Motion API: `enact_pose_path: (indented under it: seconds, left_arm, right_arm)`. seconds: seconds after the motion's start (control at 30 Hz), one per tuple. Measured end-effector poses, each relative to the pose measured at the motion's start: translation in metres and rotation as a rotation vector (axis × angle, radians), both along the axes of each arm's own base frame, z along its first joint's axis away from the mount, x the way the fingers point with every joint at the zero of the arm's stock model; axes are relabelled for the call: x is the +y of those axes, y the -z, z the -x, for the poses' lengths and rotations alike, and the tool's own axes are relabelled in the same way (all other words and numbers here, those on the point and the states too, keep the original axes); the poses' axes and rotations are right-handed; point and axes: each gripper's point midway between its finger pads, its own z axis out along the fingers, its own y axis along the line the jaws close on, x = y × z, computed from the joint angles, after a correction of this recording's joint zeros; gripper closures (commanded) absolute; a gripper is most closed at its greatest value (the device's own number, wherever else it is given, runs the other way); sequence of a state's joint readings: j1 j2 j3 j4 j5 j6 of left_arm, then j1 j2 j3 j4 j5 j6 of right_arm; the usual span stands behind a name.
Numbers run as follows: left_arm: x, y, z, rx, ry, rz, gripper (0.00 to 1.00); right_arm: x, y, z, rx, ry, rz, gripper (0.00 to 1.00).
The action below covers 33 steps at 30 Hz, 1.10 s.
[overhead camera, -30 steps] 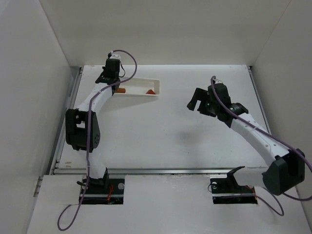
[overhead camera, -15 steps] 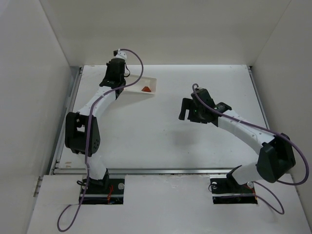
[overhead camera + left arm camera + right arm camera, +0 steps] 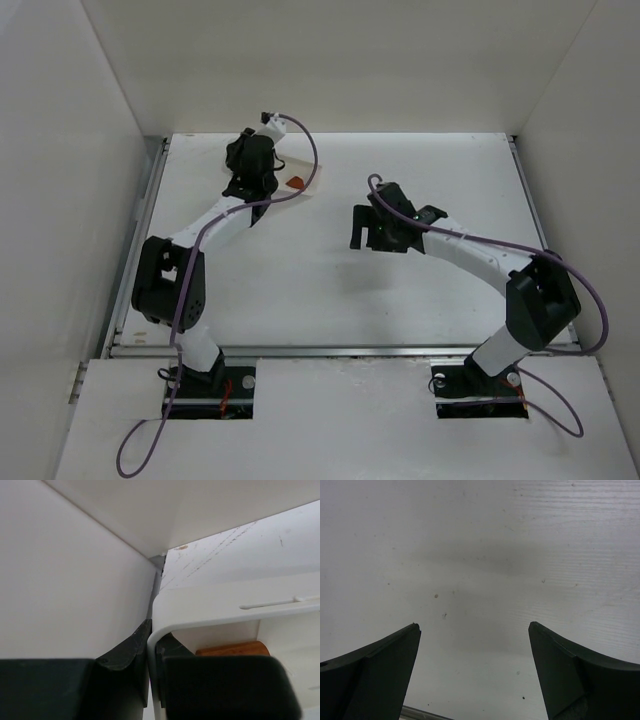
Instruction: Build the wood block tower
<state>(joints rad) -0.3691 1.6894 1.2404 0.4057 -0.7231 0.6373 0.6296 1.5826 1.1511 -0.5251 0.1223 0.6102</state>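
The left tool [image 3: 150, 649] was clamped on the tray [image 3: 225, 602] wall, upper left of centre, having swung it round; a wood block [image 3: 232, 648] lay inside. The right tool [image 3: 474, 625], jaws apart, had moved left. No tower seen yet.

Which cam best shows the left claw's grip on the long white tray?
Left wrist: the left claw pinches the long white rectangular tray by its wall, close-up. Top external: the left arm hides most of it. Right wrist: only table.
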Motion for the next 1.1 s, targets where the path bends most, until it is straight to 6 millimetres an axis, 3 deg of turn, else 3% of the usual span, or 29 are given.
enact_pose_path:
  seconds: [0.2, 0.9, 1.1]
  left_arm:
    - [-0.004, -0.007, 0.002, -0.017, 0.019, -0.076, 1.00]
    - [-0.049, -0.029, 0.016, -0.059, 0.154, -0.256, 1.00]
    - [-0.066, -0.032, 0.026, -0.085, 0.194, -0.283, 1.00]
  right_arm:
    - [0.012, -0.009, -0.004, -0.025, -0.022, -0.037, 0.05]
    - [0.033, -0.005, -0.002, -0.011, -0.049, -0.083, 0.05]
    - [0.038, 0.007, -0.001, 0.007, -0.053, -0.070, 0.05]
